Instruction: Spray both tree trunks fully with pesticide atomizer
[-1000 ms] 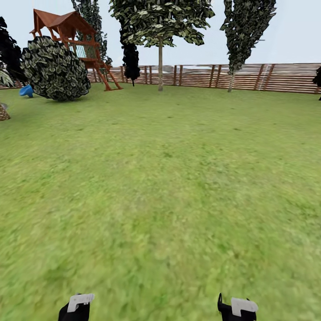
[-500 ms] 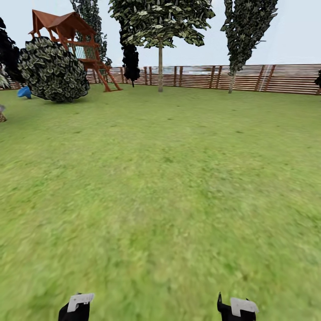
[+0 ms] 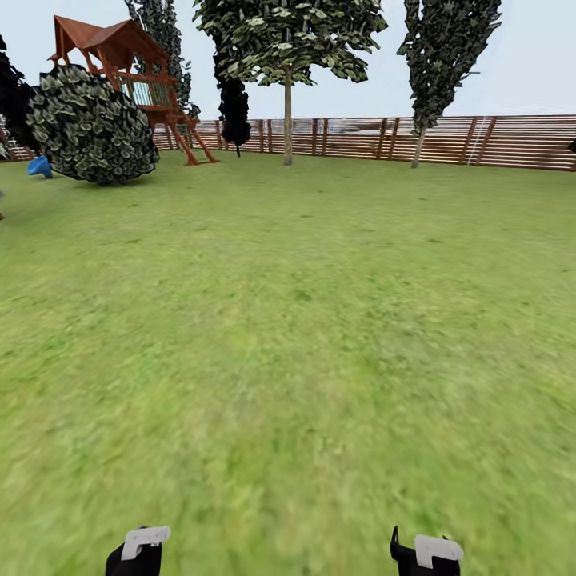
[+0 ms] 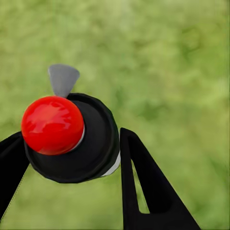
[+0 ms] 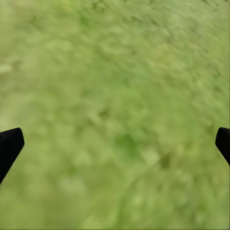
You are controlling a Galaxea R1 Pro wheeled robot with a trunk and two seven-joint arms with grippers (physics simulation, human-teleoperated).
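Plastic is my guess for the pesticide atomizer, so it should be light, rigid and smooth enough to slip. Its round black body is the sensible place to hold, leaving the red knob free to be pressed. In the left wrist view the left gripper has its black fingers clamped either side of that body, so the can is already in hand. It shows a glossy red dome on a wide black collar, a white rim beneath, and a small grey nozzle tab sticking out beyond the dome. The right gripper holds nothing, jaws wide apart over blurred lawn. In the head view a broad-crowned tree stands at twelve o'clock by the slatted fence, another tree at one o'clock, and a wooden playhouse at eleven.
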